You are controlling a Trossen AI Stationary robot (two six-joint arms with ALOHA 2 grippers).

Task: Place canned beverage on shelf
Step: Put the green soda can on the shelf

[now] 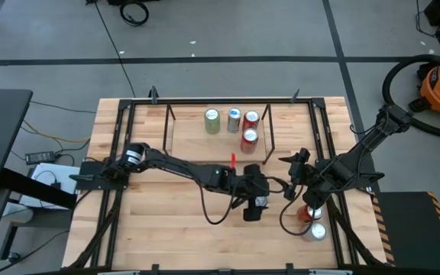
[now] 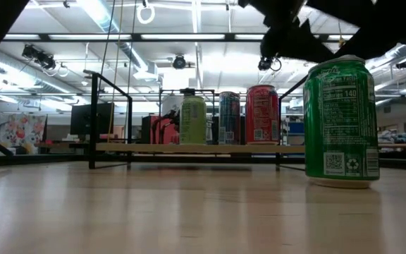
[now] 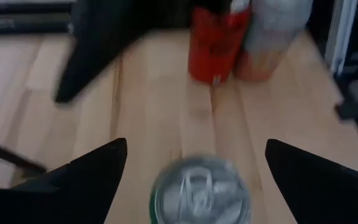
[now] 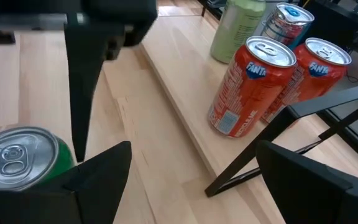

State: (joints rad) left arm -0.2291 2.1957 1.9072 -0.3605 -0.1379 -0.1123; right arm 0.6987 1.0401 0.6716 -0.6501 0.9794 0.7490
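Approach stage of a can pick, seen from four cameras. Left tool hangs over a green can that stands upright on the bare worktop, well in front of the shelf; in the left wrist view the two dark fingers stand spread wide to either side of the can's silver lid, touching nothing. Right tool waits just beside, its fingers likewise spread with nothing between them, near the shelf's front right corner; a further red can and a silver-topped can stand on the worktop below the right arm. Four cans already occupy the right half of the shelf deck: a pale green can, a blue-and-silver can and two orange-red cans, one of them set in front of the others. For a sound grasp, the left tool should probably descend with the lid centred between the fingers and close on the mid-wall of the can, not the rim, so that the can does not tip. The open left half of the deck looks the safer target, and the can likely needs lifting clear of the bare front edge and the standing cans before it is set down.
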